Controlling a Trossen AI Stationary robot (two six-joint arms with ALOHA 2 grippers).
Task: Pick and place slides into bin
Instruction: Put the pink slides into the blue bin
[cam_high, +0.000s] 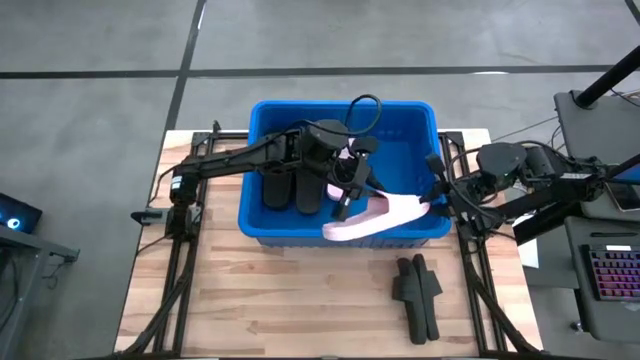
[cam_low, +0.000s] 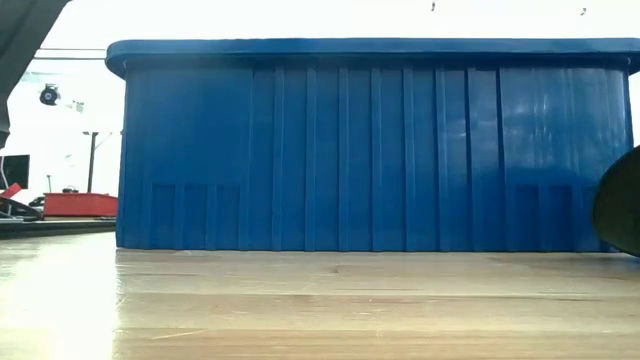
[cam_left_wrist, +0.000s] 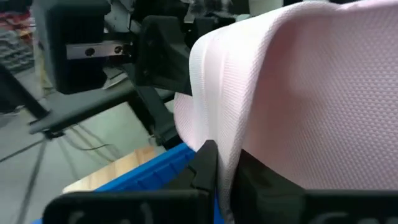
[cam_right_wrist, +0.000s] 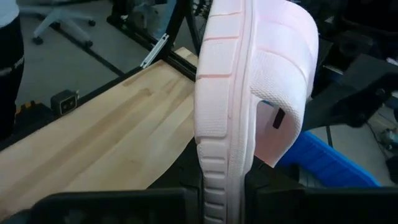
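Grey concrete floor (cam_high: 90, 40) surrounds the pale wooden table (cam_high: 300, 300). At the table's twelve o'clock edge sits the blue bin (cam_high: 262, 228); in the low view its ribbed wall hides the room. Two black slides (cam_high: 293, 190) lie inside the bin at nine o'clock, another black pair (cam_high: 418, 292) on the table at five o'clock. The pink slide (cam_high: 375, 217) spans the bin's six o'clock rim. The left gripper (cam_high: 347, 190) is clenched on its strap, and the right gripper (cam_high: 437, 203) is clamped on its sole edge.
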